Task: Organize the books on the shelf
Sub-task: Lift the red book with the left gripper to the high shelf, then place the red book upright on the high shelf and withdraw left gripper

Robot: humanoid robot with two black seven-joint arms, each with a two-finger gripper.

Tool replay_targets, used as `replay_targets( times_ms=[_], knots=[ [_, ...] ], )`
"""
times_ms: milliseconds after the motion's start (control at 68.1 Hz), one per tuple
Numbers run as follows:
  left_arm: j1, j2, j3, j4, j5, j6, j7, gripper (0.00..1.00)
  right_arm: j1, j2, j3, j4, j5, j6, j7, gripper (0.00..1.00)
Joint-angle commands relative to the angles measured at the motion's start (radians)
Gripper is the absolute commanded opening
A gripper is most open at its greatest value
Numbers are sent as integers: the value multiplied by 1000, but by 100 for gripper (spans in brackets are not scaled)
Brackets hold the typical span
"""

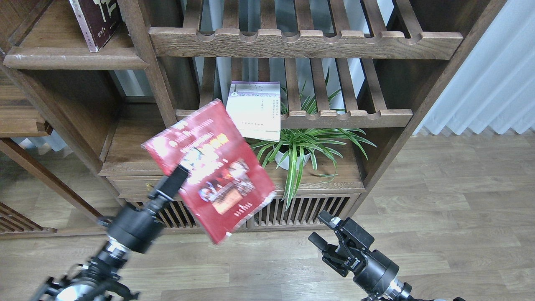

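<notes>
My left gripper is shut on the left edge of the red book with small photos and holds it in the air, tilted, in front of the lower cabinet. My right gripper is open and empty at the lower right, apart from the book. The thin pale lavender-white book lies on the lower slatted rack, its front end hanging over the rail. The thick dark maroon book with white characters stands on the flat dark-brown shelf board at the upper left.
Two slatted racks with notched front rails fill the middle bay. A potted spider plant stands on the cabinet top below them. A small drawer with a brass knob is behind my left arm. White curtain at right.
</notes>
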Motion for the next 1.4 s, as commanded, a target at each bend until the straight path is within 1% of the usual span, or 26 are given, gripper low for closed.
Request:
replay_targets(
  times_ms=[0, 44, 59, 176, 397, 617, 734, 749, 808, 867, 940, 1072, 1204, 1381],
  knots=[
    [-47, 74, -58, 0, 5, 0, 9, 6, 0, 1, 0, -1, 0, 0, 1, 97],
    [-67, 108, -87, 0, 8, 0, 12, 6, 0, 2, 0, -2, 0, 0, 6, 97],
    [-93, 149, -123, 4, 16, 0, 16, 6, 3, 2, 0, -5, 0, 0, 9, 97],
    [-150, 221, -179, 33, 48, 0, 19, 6, 9, 4, 0, -10, 0, 0, 18, 97],
    [-221, 264, -205, 76, 73, 0, 19, 6, 12, 4, 0, -13, 0, 0, 18, 97],
    [-277, 321, -252, 144, 88, 0, 18, 6, 12, 1, 0, -13, 0, 0, 18, 97],
    [-302, 362, -292, 196, 88, 0, 15, 6, 12, 2, 0, -13, 0, 0, 21, 97],
    [-306, 382, -300, 231, 85, 0, 9, 6, 12, 2, 0, -13, 0, 0, 23, 97],
    [-314, 396, -302, 262, 85, 0, 5, 6, 11, 2, 0, -13, 0, 0, 24, 97],
    [-329, 404, -292, 294, 88, 0, 5, 6, 11, 2, 0, -13, 0, 0, 24, 97],
    [-378, 415, -271, 355, 88, 0, 9, 6, 12, 2, 0, -13, 0, 0, 24, 97],
    [-538, 416, -193, 474, 90, 0, 12, 5, 14, 4, 0, -13, 0, 0, 24, 97],
    [-642, 419, -131, 558, 97, 0, 16, 5, 17, 4, 0, -13, 0, 0, 24, 97],
    [-809, 419, 7, 688, 107, 0, 18, 5, 17, 2, 0, -13, 0, 0, 24, 97]
  ],
)
